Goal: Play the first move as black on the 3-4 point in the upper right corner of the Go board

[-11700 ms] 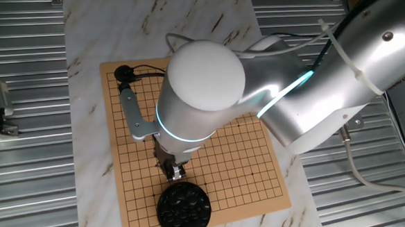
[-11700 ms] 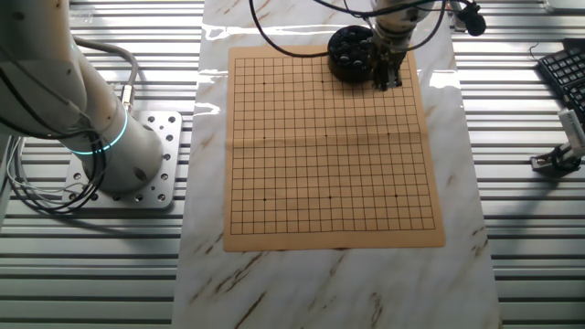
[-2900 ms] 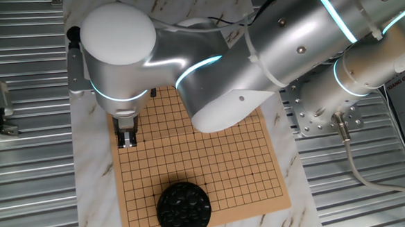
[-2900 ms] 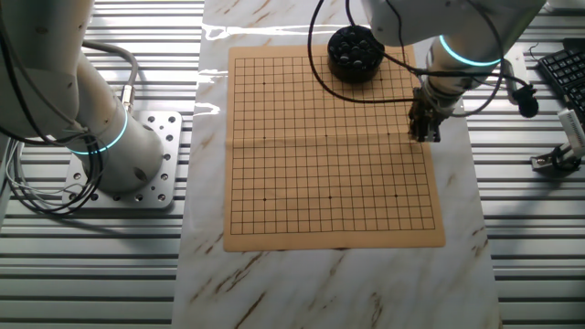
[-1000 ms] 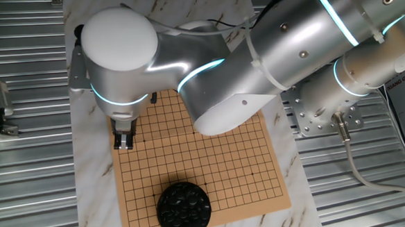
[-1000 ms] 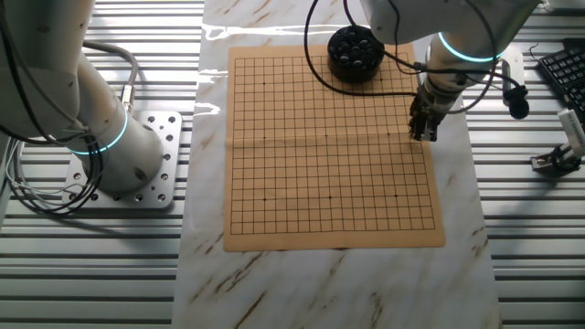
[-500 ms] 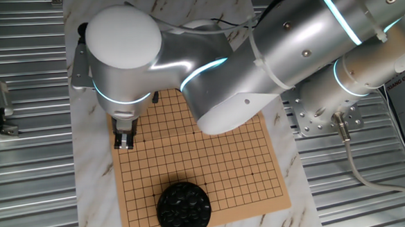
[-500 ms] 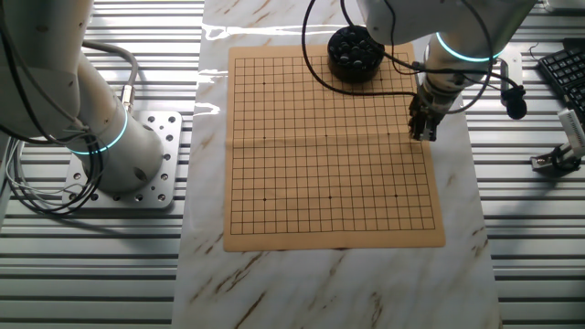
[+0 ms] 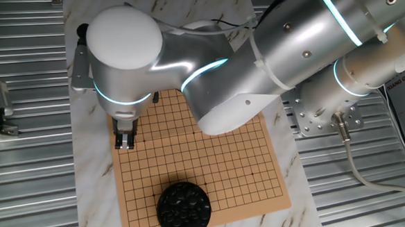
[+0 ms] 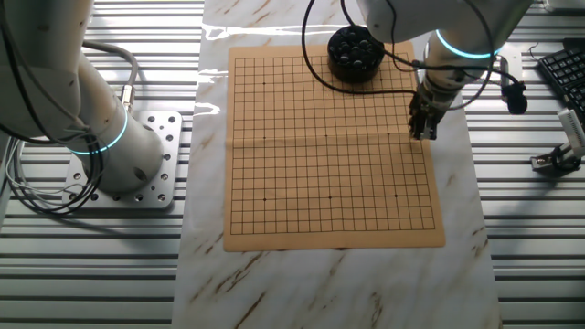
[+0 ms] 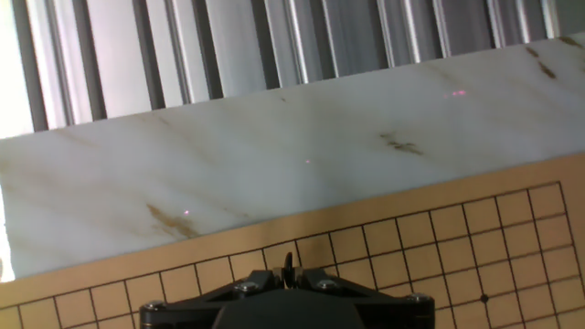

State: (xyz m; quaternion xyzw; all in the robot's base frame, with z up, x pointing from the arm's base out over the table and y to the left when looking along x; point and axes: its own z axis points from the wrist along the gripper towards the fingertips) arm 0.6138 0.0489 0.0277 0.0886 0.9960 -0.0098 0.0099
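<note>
My gripper (image 9: 125, 142) hangs low over the Go board (image 9: 212, 161), near its left edge in one fixed view and near its right edge (image 10: 420, 132) in the other fixed view. In the hand view the gripper (image 11: 289, 271) is shut on a thin black stone (image 11: 289, 263), seen edge-on between the dark fingers. Below it lie the outermost grid lines of the board (image 11: 411, 238). The stone is too small to make out in the fixed views. No stone lies on the visible grid.
A round black bowl (image 9: 184, 210) full of black stones sits on the board's near edge, at the far edge (image 10: 355, 50) in the other fixed view. The board lies on a marble slab (image 11: 274, 155) with ribbed metal around it. The arm's big elbow (image 9: 126, 41) hangs over the board's far corner.
Since 11.7 s ago the gripper has gone from the bowl to the board's side edge. Over the last second it has barely moved.
</note>
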